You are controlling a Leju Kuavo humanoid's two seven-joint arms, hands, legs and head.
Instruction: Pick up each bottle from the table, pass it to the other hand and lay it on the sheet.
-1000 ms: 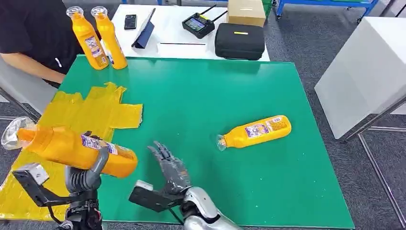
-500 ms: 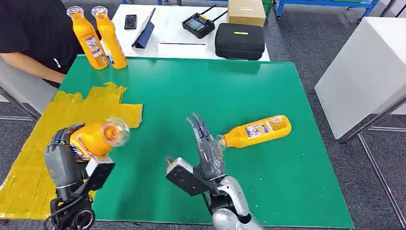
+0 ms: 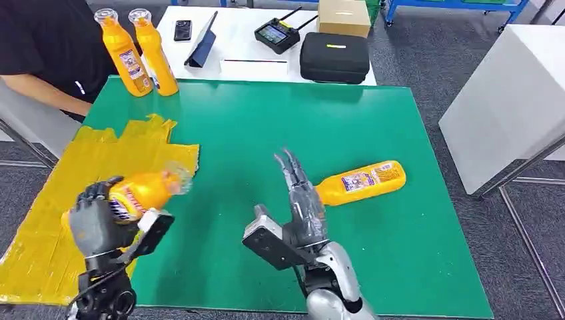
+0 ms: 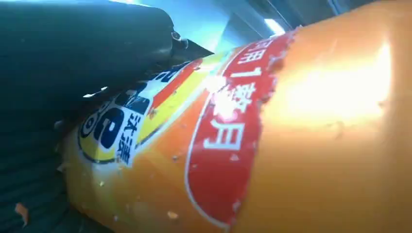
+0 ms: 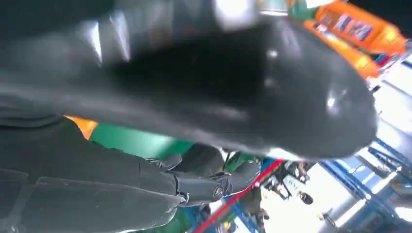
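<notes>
The left hand [image 3: 96, 223] grips a bottle [image 3: 143, 191] above the yellow sheet [image 3: 46, 220], its cap end toward the green table. The right hand [image 3: 303, 207] is open and holds nothing, its fingers straight, just beside a second bottle [image 3: 363, 181] lying on the table. To lay the held bottle well, I think the left hand should lower it flat onto the sheet and open only when it rests, so it does not roll.

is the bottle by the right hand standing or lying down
Lying down: the bottle rests on its side on the green table, neck behind the open right hand.
</notes>
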